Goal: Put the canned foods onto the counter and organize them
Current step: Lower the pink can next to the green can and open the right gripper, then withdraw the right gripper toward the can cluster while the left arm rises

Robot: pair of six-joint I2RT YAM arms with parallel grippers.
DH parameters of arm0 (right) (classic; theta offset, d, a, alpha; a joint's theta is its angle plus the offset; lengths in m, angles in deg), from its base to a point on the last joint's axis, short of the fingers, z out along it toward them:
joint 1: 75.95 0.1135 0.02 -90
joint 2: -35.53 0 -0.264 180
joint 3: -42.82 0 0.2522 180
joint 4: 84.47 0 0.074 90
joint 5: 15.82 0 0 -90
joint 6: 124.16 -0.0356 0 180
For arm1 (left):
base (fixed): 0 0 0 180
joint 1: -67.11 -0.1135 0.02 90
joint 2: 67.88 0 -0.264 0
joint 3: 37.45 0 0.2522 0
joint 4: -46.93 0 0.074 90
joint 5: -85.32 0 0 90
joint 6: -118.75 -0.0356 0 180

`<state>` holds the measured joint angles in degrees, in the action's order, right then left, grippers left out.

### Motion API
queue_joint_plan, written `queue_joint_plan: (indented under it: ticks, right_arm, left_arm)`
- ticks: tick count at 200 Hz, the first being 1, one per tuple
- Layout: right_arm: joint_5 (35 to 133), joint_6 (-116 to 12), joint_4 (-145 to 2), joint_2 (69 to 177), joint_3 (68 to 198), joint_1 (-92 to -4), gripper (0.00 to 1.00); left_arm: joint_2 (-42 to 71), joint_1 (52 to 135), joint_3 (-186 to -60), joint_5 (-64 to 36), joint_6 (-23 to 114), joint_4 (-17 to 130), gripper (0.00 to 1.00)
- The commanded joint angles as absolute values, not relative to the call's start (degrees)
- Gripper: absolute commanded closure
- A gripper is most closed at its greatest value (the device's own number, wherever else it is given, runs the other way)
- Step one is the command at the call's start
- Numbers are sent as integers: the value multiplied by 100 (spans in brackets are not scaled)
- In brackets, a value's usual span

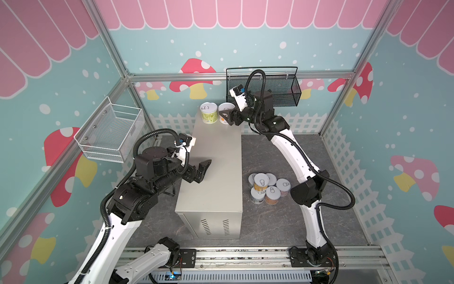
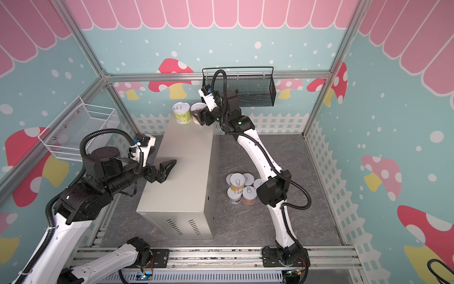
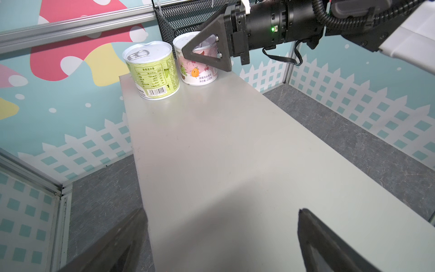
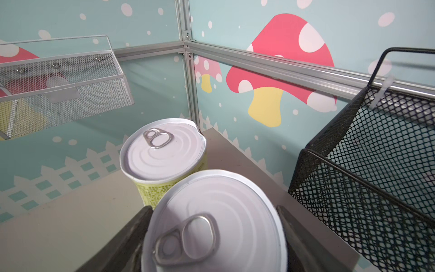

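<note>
The counter (image 1: 216,159) (image 3: 223,141) runs down the middle of both top views. At its far end stand two cans side by side: a green-label can (image 1: 209,113) (image 3: 153,70) (image 4: 162,153) and a pink-label can (image 1: 224,108) (image 3: 200,75) (image 4: 216,223). My right gripper (image 1: 223,116) (image 4: 214,209) straddles the pink can, which rests on the counter; its fingers are spread to either side with a thin gap at one. Several more cans (image 1: 266,186) (image 2: 239,186) are piled on the floor right of the counter. My left gripper (image 1: 206,169) (image 3: 221,212) hovers wide open and empty over the counter's left edge.
A black mesh basket (image 1: 282,91) (image 4: 376,176) hangs on the back wall right behind my right wrist. A white wire basket (image 1: 110,132) hangs on the left wall. My right arm arches over the floor cans.
</note>
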<state>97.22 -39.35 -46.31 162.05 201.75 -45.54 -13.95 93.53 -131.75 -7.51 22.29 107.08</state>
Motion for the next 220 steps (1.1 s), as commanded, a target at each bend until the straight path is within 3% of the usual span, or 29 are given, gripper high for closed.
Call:
queue_joint_plan:
  ticks: [1,119,171,220]
  right_arm:
    - [9679,-3786,-4101,16431,20099,-4571,17]
    - [9738,-3600,-3655,15506,19851,-4564,2]
    - [9526,-3421,-3691,14176,18356,-4557,1]
    - [8509,-3294,-4399,12294,15537,-4564,1]
  left_arm:
    - [-1441,9304,-13128,-850,2136,10626,0]
    - [-1423,9278,-13276,-904,2189,10692,0]
    - [-1403,9278,-13393,-974,2251,10814,0]
    - [-1251,9278,-13732,-1295,2329,11228,0]
